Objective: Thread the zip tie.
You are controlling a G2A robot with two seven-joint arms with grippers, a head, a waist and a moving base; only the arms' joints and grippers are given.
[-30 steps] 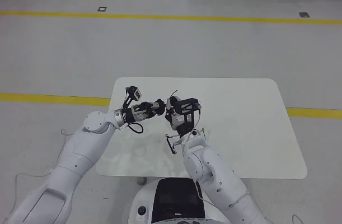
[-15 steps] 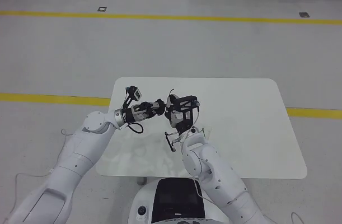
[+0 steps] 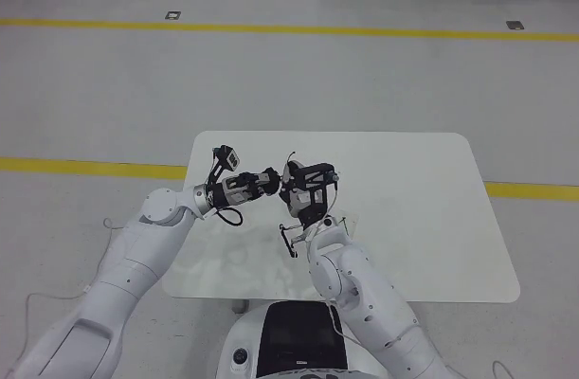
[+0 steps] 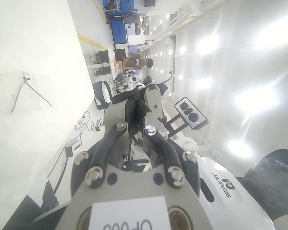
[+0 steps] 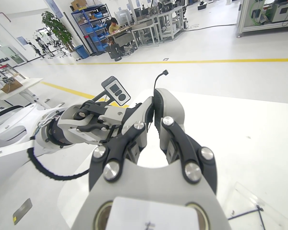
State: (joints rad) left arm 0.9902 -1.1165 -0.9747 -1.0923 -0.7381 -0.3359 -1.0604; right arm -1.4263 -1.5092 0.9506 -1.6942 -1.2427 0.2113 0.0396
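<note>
A black zip tie (image 5: 165, 72) is held above the white table (image 3: 412, 218). Its head end curves up out of my right gripper (image 5: 154, 96), which is shut on the strap. My left gripper (image 5: 144, 110) comes in from the side, tip to tip with the right one. In the left wrist view the left gripper (image 4: 136, 100) is shut on the thin black strap, which runs back between its fingers (image 4: 120, 113). In the top view the left gripper (image 3: 270, 178) and right gripper (image 3: 287, 182) meet over the table's left half, with the zip tie's end (image 3: 292, 157) sticking out.
A clear plastic bag with spare black zip ties (image 4: 26, 92) lies flat on the table close below the right arm, its corner (image 5: 252, 207) in the right wrist view. The table's right half is bare.
The right wrist has edged slightly toward the left gripper. Both grippers stay shut on the zip tie.
</note>
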